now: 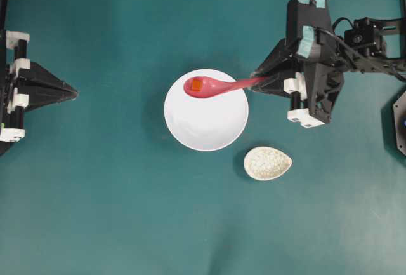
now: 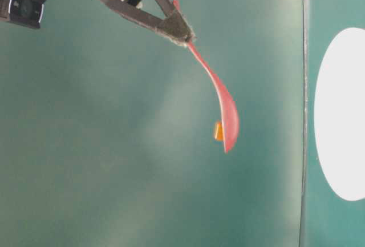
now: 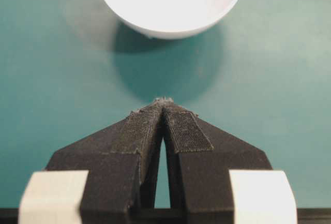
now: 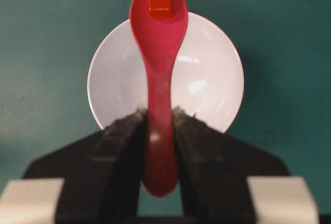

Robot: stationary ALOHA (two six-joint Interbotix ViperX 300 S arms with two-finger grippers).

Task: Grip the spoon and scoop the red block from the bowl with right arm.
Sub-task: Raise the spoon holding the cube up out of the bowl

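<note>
With my right gripper (image 4: 159, 131) clamped on the spoon (image 1: 219, 87), the red block (image 1: 196, 85) sits scooped, mid-frame above the bowl (image 1: 209, 126); little remains.

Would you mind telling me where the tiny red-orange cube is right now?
The tiny red-orange cube sits in the scoop of the glossy pink-red soup spoon, held by the right gripper over the far-left part of the large white bowl in the overhead view.

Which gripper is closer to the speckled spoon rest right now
Right. The right gripper is up and just right of the speckled spoon rest, holding the spoon over the bowl. The left gripper sits at the table's far left edge, beyond the bowl.
</note>
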